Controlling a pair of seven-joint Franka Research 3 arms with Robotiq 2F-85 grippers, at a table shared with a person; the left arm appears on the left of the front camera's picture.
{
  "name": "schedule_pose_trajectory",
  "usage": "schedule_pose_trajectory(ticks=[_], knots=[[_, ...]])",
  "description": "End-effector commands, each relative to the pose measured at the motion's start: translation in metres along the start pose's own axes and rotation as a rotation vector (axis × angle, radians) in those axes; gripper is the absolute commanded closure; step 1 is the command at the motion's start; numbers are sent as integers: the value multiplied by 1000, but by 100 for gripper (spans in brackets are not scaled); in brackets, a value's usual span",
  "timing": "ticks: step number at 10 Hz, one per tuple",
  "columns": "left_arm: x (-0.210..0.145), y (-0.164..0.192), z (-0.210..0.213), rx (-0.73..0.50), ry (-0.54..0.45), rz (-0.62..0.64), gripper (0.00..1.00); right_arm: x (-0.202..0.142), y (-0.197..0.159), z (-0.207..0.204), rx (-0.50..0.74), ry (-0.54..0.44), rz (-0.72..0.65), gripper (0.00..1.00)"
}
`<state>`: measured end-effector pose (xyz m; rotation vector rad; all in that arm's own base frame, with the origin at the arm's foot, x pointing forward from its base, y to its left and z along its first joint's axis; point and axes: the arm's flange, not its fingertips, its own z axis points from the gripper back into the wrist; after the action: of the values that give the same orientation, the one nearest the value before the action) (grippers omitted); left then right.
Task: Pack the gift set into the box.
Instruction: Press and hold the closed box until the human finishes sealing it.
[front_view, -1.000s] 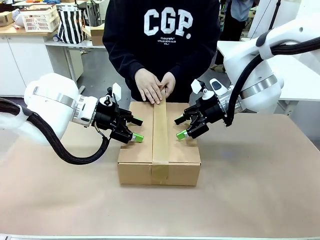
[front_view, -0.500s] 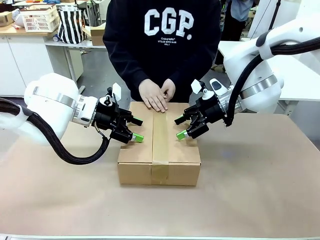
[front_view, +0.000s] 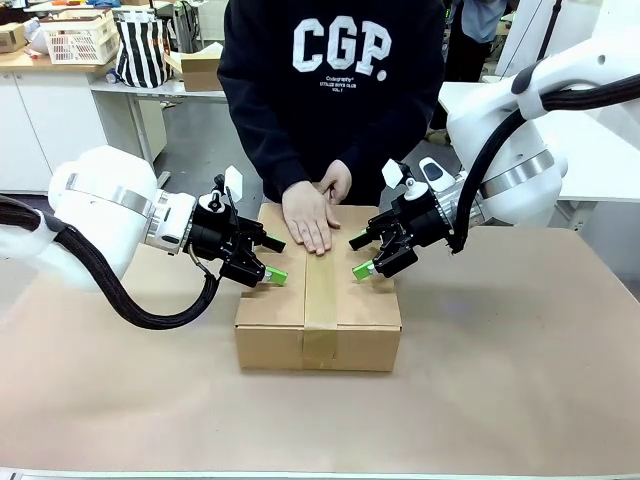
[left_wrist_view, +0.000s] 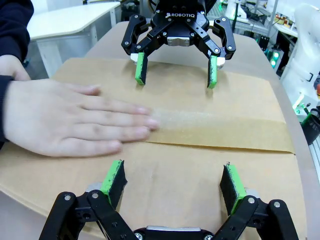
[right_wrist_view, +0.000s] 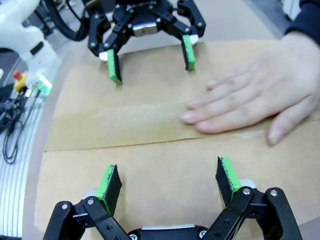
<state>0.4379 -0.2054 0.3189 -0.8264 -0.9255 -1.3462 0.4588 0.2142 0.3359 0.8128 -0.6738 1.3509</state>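
I see the box (front_view: 318, 300) closed and sitting on the table (front_view: 520, 380) near its far edge, a strip of tape (front_view: 320, 290) running down the seam. My left gripper (front_view: 272, 258) rests its spread fingers on the box's left flap, holding nothing. My right gripper (front_view: 360, 255) does the same on the right flap, jaws wide and empty. The person's hand (front_view: 310, 215) lies flat on the tape at the box's far end.

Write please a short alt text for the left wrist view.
A person's hand lies flat on the tape strip along the closed box. The open left gripper faces the open right gripper across the box top.
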Motion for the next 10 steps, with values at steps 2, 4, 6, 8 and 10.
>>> schedule_pose_trajectory(ticks=[2,4,6,8,10], knots=[[0,-1,0,0,3,-5,0,-1,0,0,-10,-2,-6,0],[0,-1,0,0,3,-5,0,-1,0,0,-10,-2,-6,0],[0,-1,0,0,3,-5,0,-1,0,0,-10,-2,-6,0],[0,-1,0,0,3,-5,0,-1,0,0,-10,-2,-6,0],[0,-1,0,0,3,-5,0,-1,0,0,-10,-2,-6,0]])
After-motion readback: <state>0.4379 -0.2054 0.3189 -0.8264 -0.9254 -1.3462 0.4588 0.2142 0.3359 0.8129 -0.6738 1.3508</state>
